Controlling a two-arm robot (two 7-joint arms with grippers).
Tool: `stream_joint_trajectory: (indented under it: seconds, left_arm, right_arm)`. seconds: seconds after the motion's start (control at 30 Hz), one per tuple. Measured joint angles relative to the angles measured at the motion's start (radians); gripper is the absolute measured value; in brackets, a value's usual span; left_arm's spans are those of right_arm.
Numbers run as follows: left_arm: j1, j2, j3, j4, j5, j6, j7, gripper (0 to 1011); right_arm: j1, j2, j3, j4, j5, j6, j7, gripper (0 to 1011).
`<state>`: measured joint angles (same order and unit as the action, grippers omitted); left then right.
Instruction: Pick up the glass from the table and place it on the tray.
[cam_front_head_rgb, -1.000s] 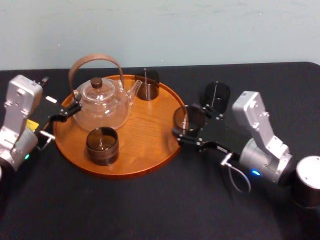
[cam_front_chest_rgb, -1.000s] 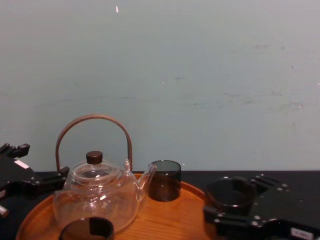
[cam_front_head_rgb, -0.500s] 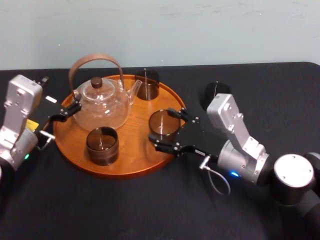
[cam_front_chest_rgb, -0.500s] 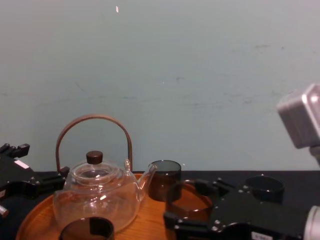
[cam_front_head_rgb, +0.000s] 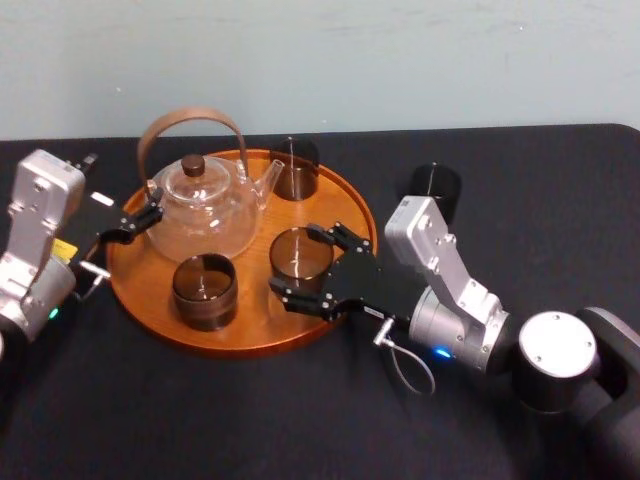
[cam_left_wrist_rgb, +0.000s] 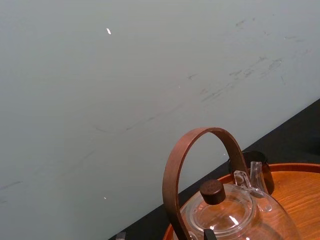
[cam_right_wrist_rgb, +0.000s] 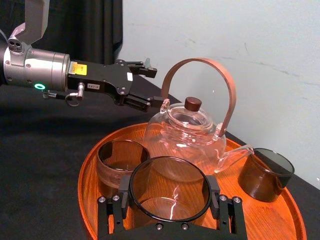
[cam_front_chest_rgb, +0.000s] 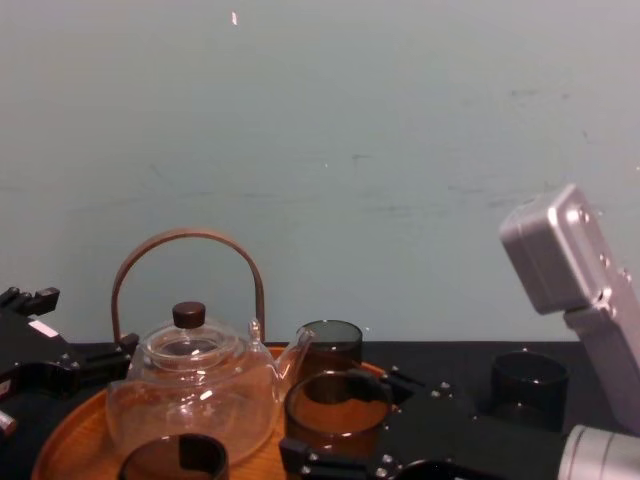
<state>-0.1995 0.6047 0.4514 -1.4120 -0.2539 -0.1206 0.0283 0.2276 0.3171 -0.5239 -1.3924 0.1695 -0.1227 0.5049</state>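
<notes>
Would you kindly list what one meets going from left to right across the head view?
left gripper → teapot → held glass, in the right gripper → lone glass standing on the table

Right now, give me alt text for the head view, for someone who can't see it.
The right gripper holds a smoky glass over the wooden tray, which carries a teapot and two more glasses. The left gripper sits by the teapot; a fourth glass stands on the black table.
</notes>
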Motion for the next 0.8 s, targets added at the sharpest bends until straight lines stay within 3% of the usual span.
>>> stream_joint_trajectory:
  seconds: [0.8]
  left_arm:
    - [0.0,0.0,0.0,0.0,0.0,0.0,0.0,1010]
  right_arm:
    - [0.048,-0.038,0.002,0.142,-0.024,-0.067,-0.015,921]
